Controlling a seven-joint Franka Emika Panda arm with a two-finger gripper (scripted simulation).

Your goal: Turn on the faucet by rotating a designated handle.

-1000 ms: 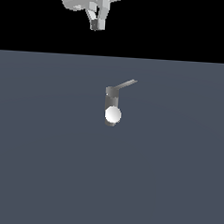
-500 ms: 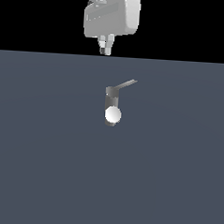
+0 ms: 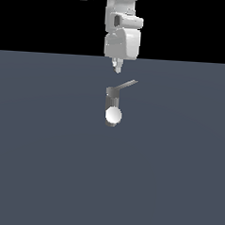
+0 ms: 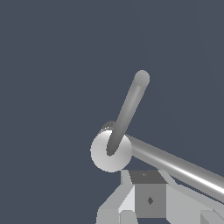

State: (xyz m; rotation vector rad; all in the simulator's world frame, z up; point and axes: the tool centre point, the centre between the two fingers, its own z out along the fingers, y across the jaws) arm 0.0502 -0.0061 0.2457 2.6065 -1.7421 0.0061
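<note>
In the exterior view the fingers (image 3: 117,66) point down just above the middle of the frame, drawn into one narrow tip with no gap showing; they hold nothing and touch nothing. In the wrist view they show down to their tips, closed together at the bottom of the frame. Left of them the dark grey floor (image 3: 41,157) lies bare to the frame edge. Just below stands the faucet (image 3: 112,102), its white ball (image 3: 113,115) at the lower front. The handle (image 3: 125,85) slants up toward the right from the post top, apart from the fingers. Further right, bare floor again.
</note>
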